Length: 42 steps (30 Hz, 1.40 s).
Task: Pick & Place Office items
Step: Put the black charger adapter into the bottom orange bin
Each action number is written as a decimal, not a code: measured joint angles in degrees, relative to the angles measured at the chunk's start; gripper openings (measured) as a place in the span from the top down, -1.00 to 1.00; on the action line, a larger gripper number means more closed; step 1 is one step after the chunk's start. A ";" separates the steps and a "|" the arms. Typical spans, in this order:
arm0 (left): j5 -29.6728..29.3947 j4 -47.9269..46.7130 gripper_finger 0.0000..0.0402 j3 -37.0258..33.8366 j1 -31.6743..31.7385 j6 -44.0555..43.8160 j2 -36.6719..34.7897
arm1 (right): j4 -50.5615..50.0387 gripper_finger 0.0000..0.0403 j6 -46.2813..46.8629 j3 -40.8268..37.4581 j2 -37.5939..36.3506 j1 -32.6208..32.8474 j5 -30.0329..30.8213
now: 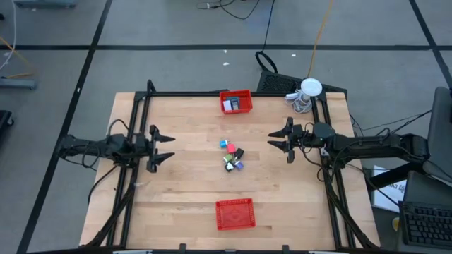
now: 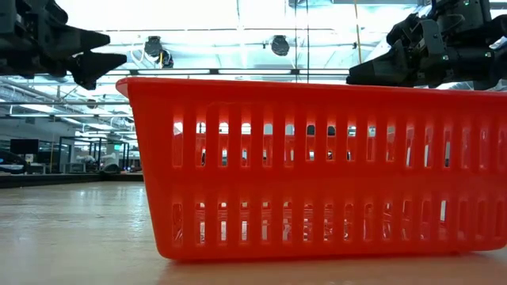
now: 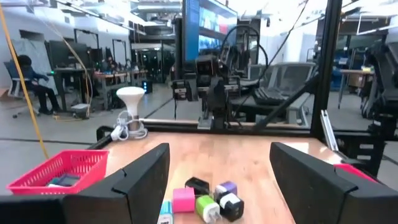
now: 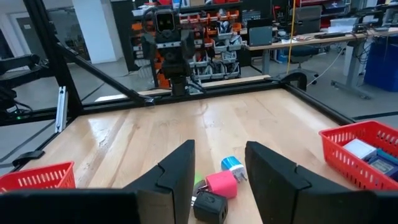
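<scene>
Your left hand (image 1: 164, 147) and right hand (image 1: 277, 139) both hovered partly open and empty, either side of the office items (image 1: 232, 155), which sat clustered mid-worktop (image 1: 183, 183). The far red basket (image 1: 236, 101) already held a few things; the near red basket (image 1: 234, 214) looked empty. Judged barely started, with most items left to sort. No readable labels or writing anywhere.

The office items (image 1: 232, 155) lie in 1 small cluster at the middle of the table (image 1: 183, 190). The left gripper (image 1: 167, 146) is left of them with its fingers spread, and the right gripper (image 1: 274, 140) is right of them, partly closed. 2 red baskets stand apart: 1 at the far edge (image 1: 236, 101), holding a few things, and 1 at the near edge (image 1: 234, 214).
</scene>
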 joint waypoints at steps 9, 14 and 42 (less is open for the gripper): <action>-0.04 -2.35 -0.36 0.16 0.00 2.32 -0.03 | 9.40 0.36 0.00 -0.01 11.60 5.81 0.96; -0.04 -2.47 -0.36 0.16 0.00 3.74 -0.02 | 16.94 0.35 -0.06 0.76 22.39 9.80 11.52; -0.04 -2.36 -0.36 0.23 0.00 3.30 -0.03 | 0.85 -0.60 1.45 25.00 55.48 14.03 21.10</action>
